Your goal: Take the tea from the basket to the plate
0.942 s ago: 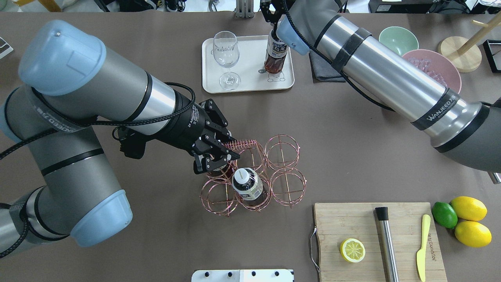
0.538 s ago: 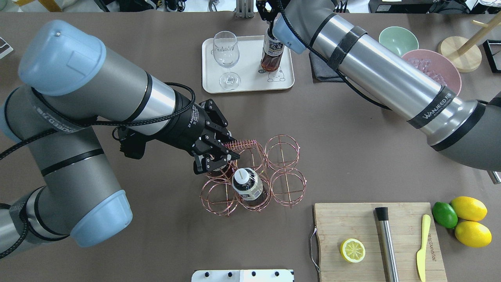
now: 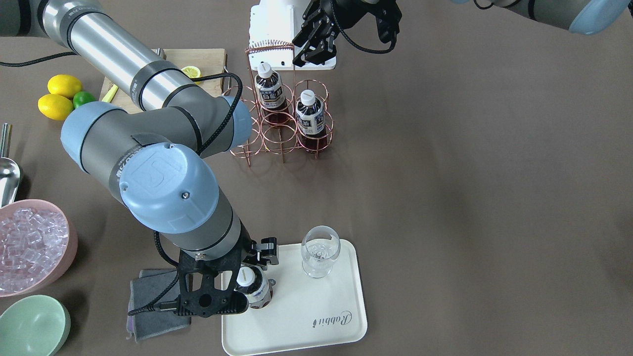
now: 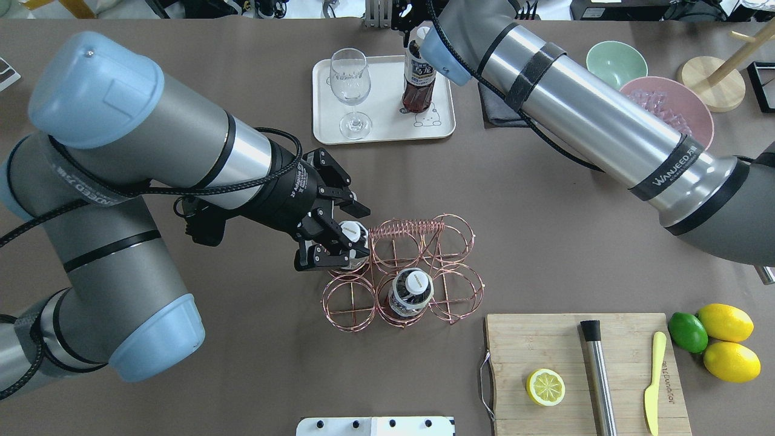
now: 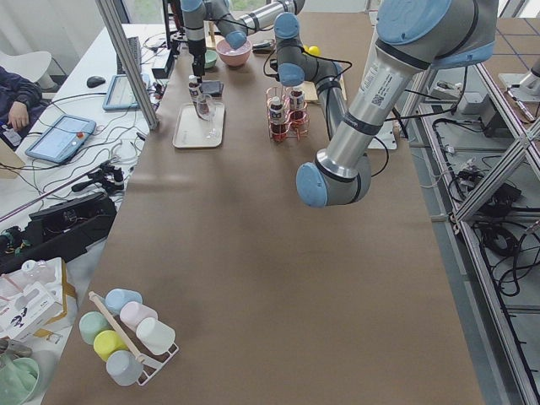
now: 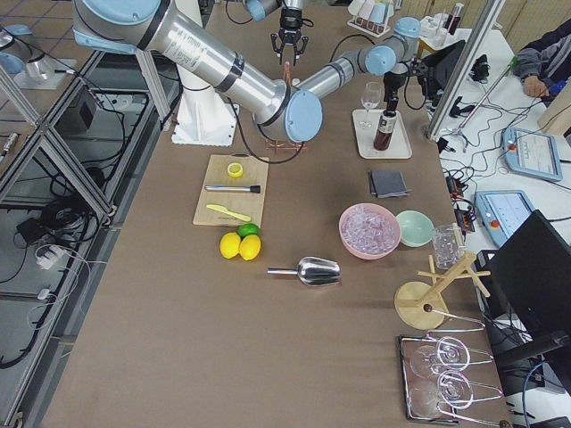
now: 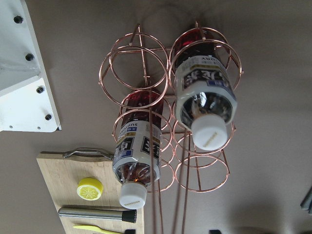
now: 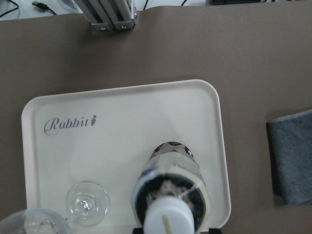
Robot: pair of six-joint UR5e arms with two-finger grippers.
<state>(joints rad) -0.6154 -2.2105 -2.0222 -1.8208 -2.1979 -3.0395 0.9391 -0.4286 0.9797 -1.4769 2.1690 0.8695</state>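
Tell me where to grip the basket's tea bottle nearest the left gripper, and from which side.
Take the tea bottle by the neck just under its white cap, coming straight down from above. It stands upright in a basket cell whose rings wrap the body, leaving only the top free; steer clear of the coil handle alongside.

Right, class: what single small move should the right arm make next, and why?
Probably move the right gripper up and away from the released tea bottle: it stands upright, base seemingly resting on the plate beside the wine glass, so the placing looks done.
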